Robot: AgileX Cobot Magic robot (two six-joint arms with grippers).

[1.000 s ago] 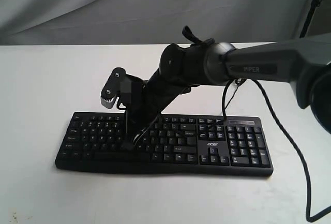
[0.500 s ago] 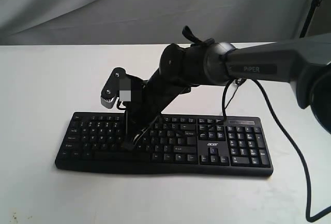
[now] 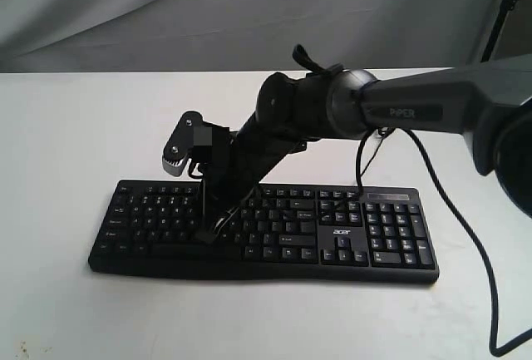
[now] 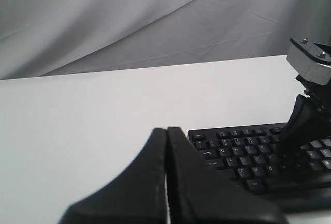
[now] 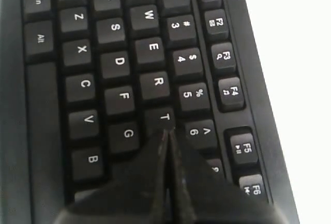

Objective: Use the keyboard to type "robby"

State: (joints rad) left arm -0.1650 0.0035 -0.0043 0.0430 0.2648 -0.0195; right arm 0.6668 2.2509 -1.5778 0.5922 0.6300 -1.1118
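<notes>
On the white table [image 3: 66,127] the keyboard [image 3: 283,242] lies flat, its long axis running side to side across the exterior view, the letter keys at the left end, the small white logo right of the middle and the number pad at the right end; the function row is on the far edge and the space bar on the near edge. The right gripper [image 3: 206,235] reaches in from the right across the middle and comes down steeply on the left half of the letter block, its tip on or just above the keys; the exterior view does not settle which. The right wrist view shows what that one hides: the jaws are pressed together into one narrow point with nothing between them, and the right gripper [image 5: 166,136] has that point at the edge of the T key [image 5: 164,116], with R [image 5: 158,82] just beside it. The left gripper [image 4: 166,131] appears only in its own wrist view, jaws closed flat against each other and empty, held above bare table near the keyboard's letter end.
</notes>
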